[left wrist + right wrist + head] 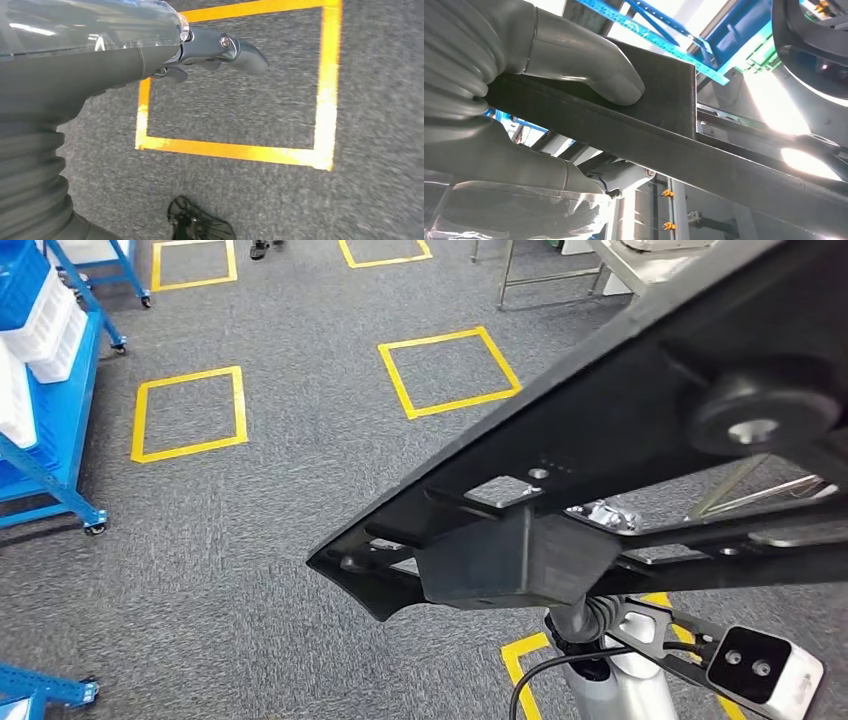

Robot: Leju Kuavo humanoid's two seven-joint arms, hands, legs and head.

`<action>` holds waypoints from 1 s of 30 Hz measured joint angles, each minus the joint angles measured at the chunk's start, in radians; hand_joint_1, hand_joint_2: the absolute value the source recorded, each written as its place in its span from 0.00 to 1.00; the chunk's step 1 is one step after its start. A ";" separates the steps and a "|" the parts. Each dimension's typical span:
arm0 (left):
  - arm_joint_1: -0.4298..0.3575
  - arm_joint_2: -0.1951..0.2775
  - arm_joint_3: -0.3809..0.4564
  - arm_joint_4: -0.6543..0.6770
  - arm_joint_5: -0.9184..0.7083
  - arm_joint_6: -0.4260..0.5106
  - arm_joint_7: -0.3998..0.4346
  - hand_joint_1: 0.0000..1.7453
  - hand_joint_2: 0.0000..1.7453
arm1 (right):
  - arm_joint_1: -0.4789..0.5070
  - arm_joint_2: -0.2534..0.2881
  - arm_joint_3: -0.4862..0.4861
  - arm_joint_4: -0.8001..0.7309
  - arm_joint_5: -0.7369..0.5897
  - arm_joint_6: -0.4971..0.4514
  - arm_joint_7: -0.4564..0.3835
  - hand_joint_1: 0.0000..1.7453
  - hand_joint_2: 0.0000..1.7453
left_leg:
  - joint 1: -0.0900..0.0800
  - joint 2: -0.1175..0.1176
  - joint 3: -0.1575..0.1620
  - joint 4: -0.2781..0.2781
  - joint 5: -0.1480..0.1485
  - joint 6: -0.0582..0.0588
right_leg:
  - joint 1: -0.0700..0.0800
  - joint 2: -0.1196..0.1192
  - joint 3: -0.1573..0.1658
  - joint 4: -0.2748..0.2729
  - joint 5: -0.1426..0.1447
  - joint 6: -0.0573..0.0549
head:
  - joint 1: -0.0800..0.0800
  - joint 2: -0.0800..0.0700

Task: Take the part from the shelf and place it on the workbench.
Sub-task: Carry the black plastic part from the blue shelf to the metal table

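Over grey carpet (280,540) marked with yellow squares (190,412), a black part (600,440) is held.
It is clamped by the right hand (524,100) at the frame's right; the left hand (150,55) is empty, fingers loosely curled; blue shelves (50,390) at left.

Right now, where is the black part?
The black part is off the shelf, gripped by the right hand and carried above the grey carpet, on the right of the head view.

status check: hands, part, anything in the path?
Right hand grips the black part, carried over carpet. Left hand holds nothing, hanging over a yellow floor square. Blue shelf off to the left; workbench unseen.
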 joint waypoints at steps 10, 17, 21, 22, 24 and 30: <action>0.006 -0.032 -0.006 0.000 -0.013 -0.003 0.027 0.00 1.00 | 0.024 0.000 0.000 0.012 -0.011 -0.012 0.000 1.00 1.00 | -0.021 0.116 0.016 0.001 -0.020 -0.008 | 0.018 -0.145 0.046 -0.076 0.033 -0.020 | 0.000 0.000; 0.005 -0.043 -0.006 0.000 -0.002 0.002 0.023 0.00 1.00 | 0.011 0.001 0.001 0.025 -0.019 -0.007 0.000 1.00 1.00 | -0.015 0.041 -0.061 0.186 -0.127 -0.035 | 0.009 -0.067 0.057 -0.100 0.043 -0.048 | 0.000 0.000; 0.010 -0.044 -0.006 0.000 -0.010 -0.008 0.016 0.00 1.00 | 0.011 0.000 0.001 0.037 -0.033 -0.008 0.001 1.00 1.00 | -0.010 0.024 -0.107 0.233 -0.091 -0.041 | 0.007 -0.010 0.060 -0.095 0.040 -0.046 | 0.000 0.000; 0.010 -0.045 -0.007 0.000 -0.014 -0.010 0.015 0.00 1.00 | 0.010 0.000 0.001 0.038 -0.037 -0.008 0.001 1.00 1.00 | -0.007 0.012 -0.079 0.163 -0.049 -0.042 | 0.006 0.004 0.061 -0.091 0.038 -0.042 | 0.000 0.000; 0.010 -0.045 -0.010 0.000 -0.018 -0.015 0.014 0.00 1.00 | 0.009 0.000 0.001 0.040 -0.041 -0.008 0.001 1.00 1.00 | 0.000 -0.030 -0.031 0.047 -0.004 -0.041 | 0.005 0.029 0.056 -0.080 0.033 -0.032 | 0.000 0.000; 0.005 -0.046 -0.012 0.000 -0.011 -0.014 0.026 0.00 1.00 | 0.006 0.000 0.001 0.040 -0.041 -0.015 0.004 1.00 1.00 | -0.004 -0.004 -0.012 0.004 0.006 -0.002 | 0.000 0.013 0.018 -0.028 0.008 0.001 | 0.000 0.000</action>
